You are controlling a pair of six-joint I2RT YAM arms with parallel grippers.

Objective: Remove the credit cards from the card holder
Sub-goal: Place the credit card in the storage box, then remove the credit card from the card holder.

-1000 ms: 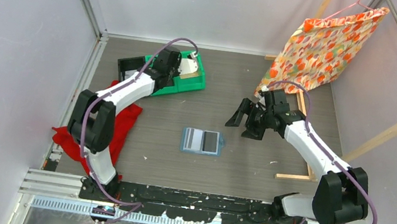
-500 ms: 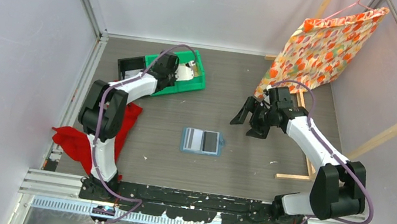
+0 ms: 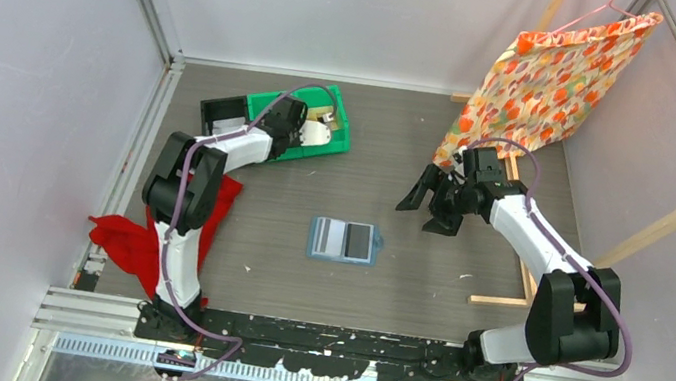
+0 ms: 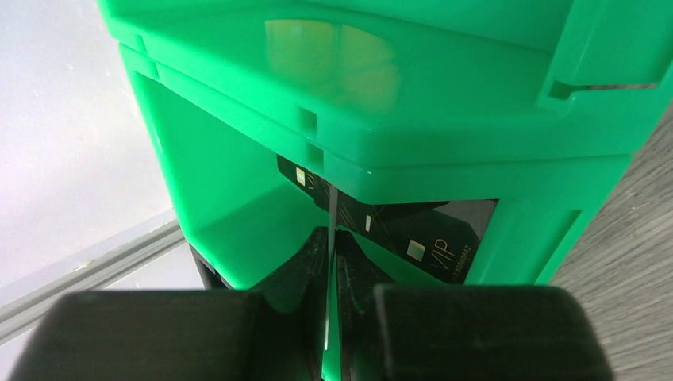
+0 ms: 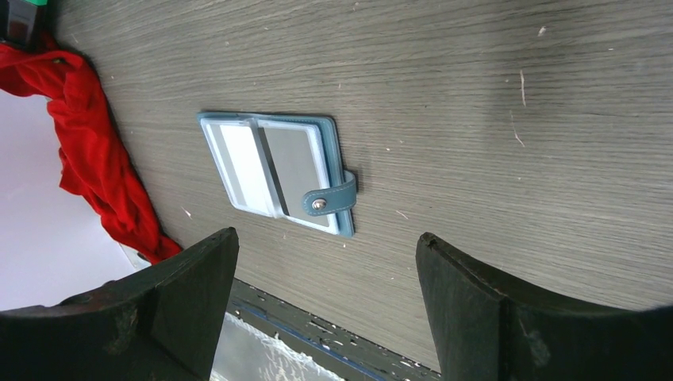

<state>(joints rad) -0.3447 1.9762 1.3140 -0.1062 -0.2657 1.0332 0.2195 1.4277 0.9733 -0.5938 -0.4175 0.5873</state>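
While the blue card holder (image 3: 343, 241) lay open and flat near the middle of the bench, 2 cards (image 3: 359, 241) sat in its clear pockets, 1 pale and 1 dark. Its strap with a snap (image 5: 320, 205) stuck out past one edge. The right claw (image 3: 429, 207) hung wide open over the bench toward the right edge, not touching the holder. The left claw (image 4: 330, 262) was at the green bin (image 3: 306, 130) near the far left corner, its fingers nearly shut around a thin card edge. More dark cards (image 4: 424, 238) lay inside the bin. A red cloth (image 3: 146, 228) lay by the left edge.
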